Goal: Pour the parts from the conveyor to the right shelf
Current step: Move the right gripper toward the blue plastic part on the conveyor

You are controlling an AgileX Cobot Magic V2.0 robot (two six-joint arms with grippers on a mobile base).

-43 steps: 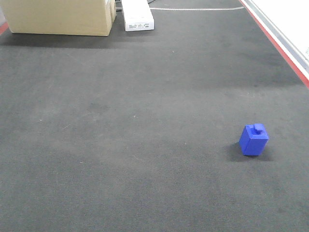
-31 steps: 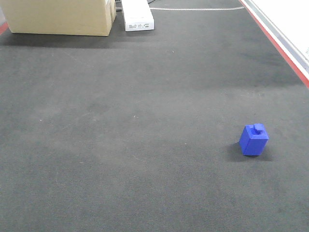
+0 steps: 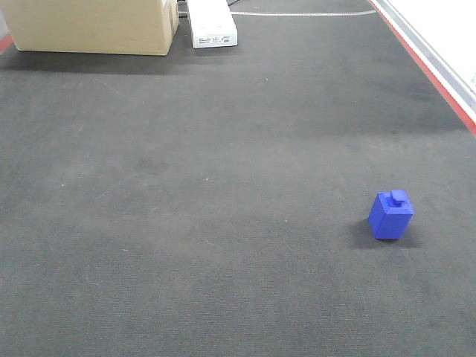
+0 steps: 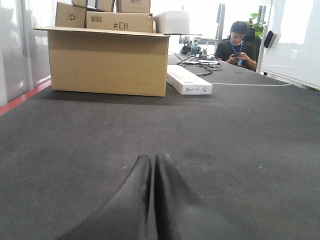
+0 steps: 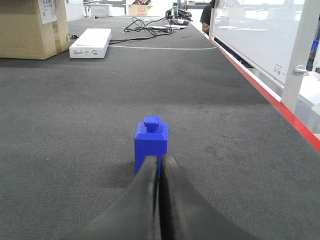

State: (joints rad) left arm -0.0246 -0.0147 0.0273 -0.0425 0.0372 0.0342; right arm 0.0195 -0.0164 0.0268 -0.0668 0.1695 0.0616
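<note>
A small bright-blue block [image 3: 391,215] with a square nub on top stands upright on the dark grey conveyor [image 3: 223,186], toward its right side. In the right wrist view the same block [image 5: 151,140] stands just beyond my right gripper [image 5: 160,159], which is shut with nothing between its fingers. My left gripper [image 4: 153,159] is shut too and is held level well above bare conveyor belt [image 4: 240,130]. Neither gripper shows in the front view. The right shelf is out of view.
A large cardboard box [image 3: 93,26] and a flat white box [image 3: 212,24] sit at the belt's far end. A red strip [image 3: 431,71] runs along the right edge beside a white panel. A seated person [image 4: 236,45] is far behind.
</note>
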